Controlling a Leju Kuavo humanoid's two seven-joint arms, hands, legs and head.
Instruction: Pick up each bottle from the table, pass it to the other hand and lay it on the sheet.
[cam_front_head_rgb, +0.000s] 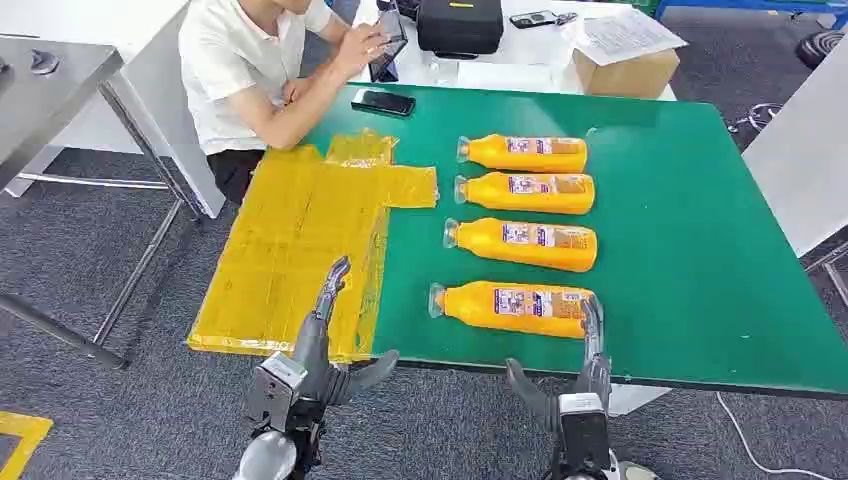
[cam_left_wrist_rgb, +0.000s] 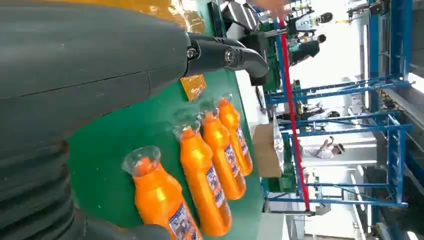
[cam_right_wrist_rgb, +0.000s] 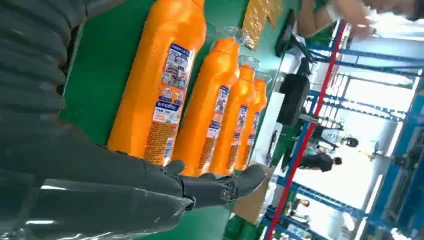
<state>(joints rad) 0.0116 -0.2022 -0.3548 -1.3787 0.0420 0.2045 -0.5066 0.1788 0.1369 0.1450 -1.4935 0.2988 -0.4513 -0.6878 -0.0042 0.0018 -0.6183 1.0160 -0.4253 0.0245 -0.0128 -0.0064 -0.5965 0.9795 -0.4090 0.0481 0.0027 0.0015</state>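
Green table (cam_front_head_rgb: 700, 250): four bottles untaken, nearest bottle (cam_front_head_rgb: 515, 306) just beyond right hand (cam_front_head_rgb: 575, 385), fingers apart; left hand (cam_front_head_rgb: 315, 360) likewise empty; grasp pending.

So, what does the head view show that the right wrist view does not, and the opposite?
Head view alone: the whole yellow sheet with no bottle on it, the left hand open above its near part, a black phone on the green table, and the grey carpet.

Right wrist view alone: blue metal racks and people standing far behind the table, plus a close look at the nearest bottle label.

Both: the four orange bottles lying in a row, and the right hand open beside the nearest one, not gripping it.
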